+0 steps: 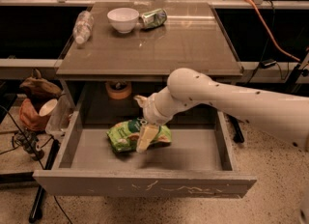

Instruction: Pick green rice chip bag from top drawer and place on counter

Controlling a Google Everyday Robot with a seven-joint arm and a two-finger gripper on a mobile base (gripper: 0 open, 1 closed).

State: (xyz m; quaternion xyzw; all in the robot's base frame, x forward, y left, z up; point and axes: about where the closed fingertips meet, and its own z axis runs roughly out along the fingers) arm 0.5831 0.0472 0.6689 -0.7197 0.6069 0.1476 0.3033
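One hand (143, 145) over green bag (120, 136)

Warm, rather dim light falls from above and behind, laying a pale streak of glare across the far part of the glossy grey-brown square surface (183, 44) in the upper middle of the frame, while the upper left and right lie nearly black. The smooth white robot arm (231, 100) catches the most light. Below it, at centre, the cream claw (145, 140) sits over the crinkly bright-green snack bag (120, 137) in the wide shallow grey-brown drawer (96, 182), whose back recess is deep in shadow.
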